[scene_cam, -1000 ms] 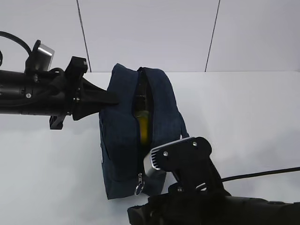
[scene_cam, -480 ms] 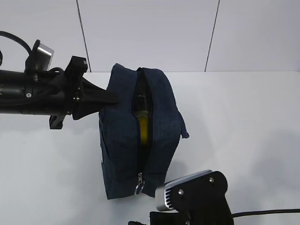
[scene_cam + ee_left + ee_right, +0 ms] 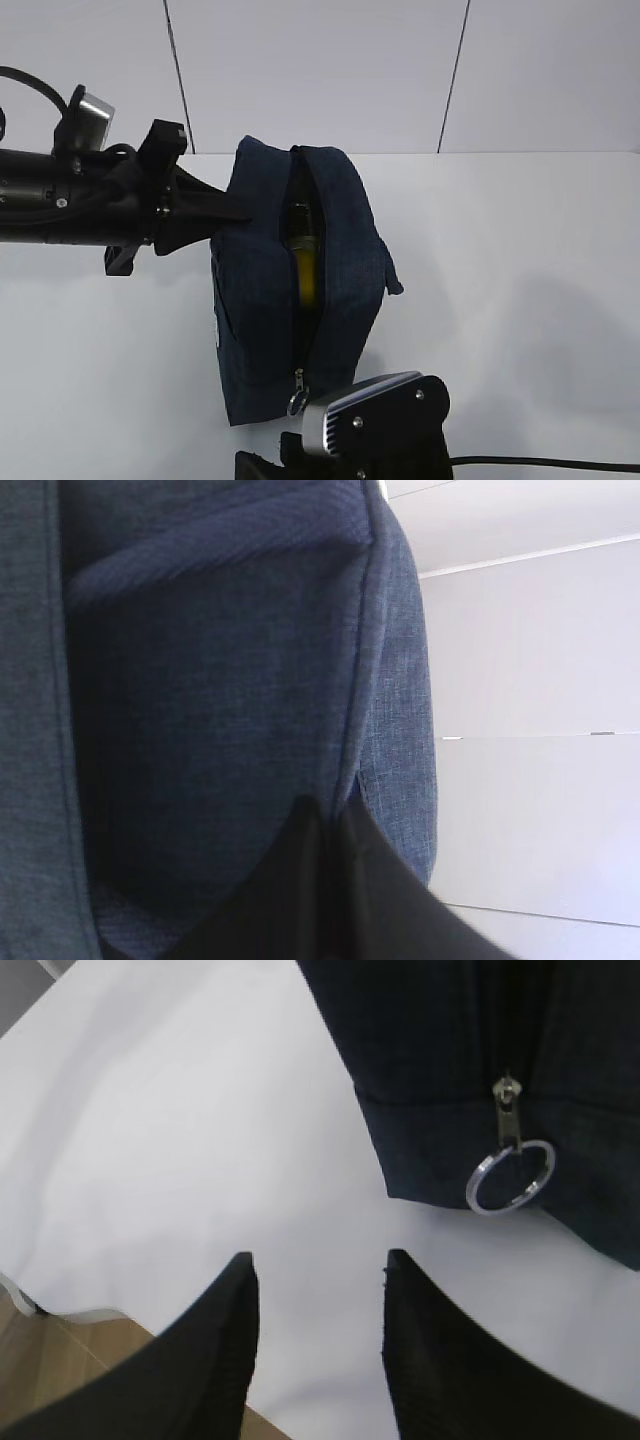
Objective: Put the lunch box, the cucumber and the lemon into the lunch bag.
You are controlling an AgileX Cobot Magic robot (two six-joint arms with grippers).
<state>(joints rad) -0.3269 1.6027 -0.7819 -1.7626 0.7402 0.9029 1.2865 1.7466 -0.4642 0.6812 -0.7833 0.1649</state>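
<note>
Now | lunch bag navy, unzipped (yellow inside) | left tool pinches bag | right tool parted, empty

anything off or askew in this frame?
Nothing damaged or spilled. The lunch bag stands upright with its zipper open, something yellow showing in the gap. The left hand is shut on the bag's side; the right hand is open, short of the ring pull.

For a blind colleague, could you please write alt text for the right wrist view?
A silver ring pull hangs from the zipper at the lower edge of the dark navy lunch bag. Below it, the right gripper has its two black fingers apart above the white table, holding nothing.
</note>
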